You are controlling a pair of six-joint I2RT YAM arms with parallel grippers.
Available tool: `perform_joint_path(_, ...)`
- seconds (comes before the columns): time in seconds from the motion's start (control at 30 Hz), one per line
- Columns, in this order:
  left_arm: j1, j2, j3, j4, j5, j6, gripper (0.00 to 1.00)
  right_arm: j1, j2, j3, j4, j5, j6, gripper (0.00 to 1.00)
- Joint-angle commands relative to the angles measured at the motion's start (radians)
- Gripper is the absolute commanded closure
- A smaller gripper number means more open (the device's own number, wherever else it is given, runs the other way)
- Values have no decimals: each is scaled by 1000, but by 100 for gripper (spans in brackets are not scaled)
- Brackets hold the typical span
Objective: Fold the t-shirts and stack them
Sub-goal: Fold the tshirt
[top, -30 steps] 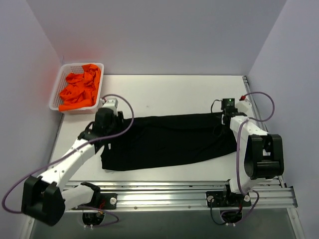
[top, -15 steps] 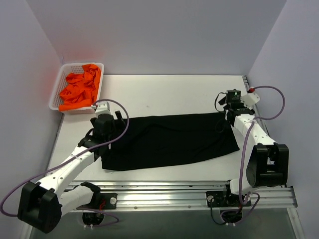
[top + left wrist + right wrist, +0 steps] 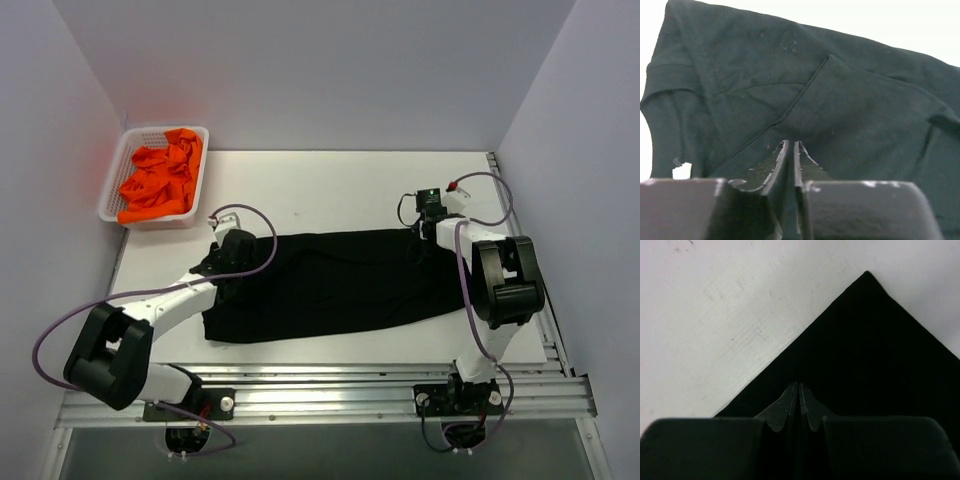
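overhead view: you see the tabletop carrying one black t-shirt, spread flat as a long band across the middle. it runs from near the left edge almost to the right edge, and its near hem slants up toward the right. a white mesh basket stands at the far left corner of the tabletop, well apart from the black cloth, with the orange t-shirts lying crumpled inside it. both arms reach in from the near edge, one to each end of the black t-shirt. left wrist view: you find the left gripper over the left end of the shirt, its jaws drawn to a thin slit and nipped on the cloth. a raised crease runs away from the fingertips, and a hemmed sleeve lies to the left of them. right wrist view: you find the right gripper at the shirt's far right corner, its jaws pressed fully together. the tips sit just inside the straight edge of the cloth, where black meets bare white tabletop, and the corner of the cloth points away from the fingers. you cannot tell from this view whether any cloth is caught between these tips. the shirt's small mark is visible in the left wrist view.
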Motion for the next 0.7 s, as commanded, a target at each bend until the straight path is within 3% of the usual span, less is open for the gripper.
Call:
perform_joint_path(0.0, -7, 98, 82, 28, 0, -31, 87, 2, 55, 51, 23, -26, -17, 100)
perform_joint_path(0.17, -7, 336, 258, 0, 77, -13, 96, 10, 78, -48, 75, -52, 38, 100)
perform_joint_path(0.37, 10, 640, 528, -121, 115, 50, 98, 33, -5, -148, 72, -50, 88, 100)
perform_joint_path(0.5, 41, 789, 779, -231, 164, 99, 98, 111, -95, -243, 60, -10, 116, 100)
perform_joint_path(0.67, 79, 905, 1010, -365, 242, 153, 98, 333, -198, -395, 73, 34, 231, 100)
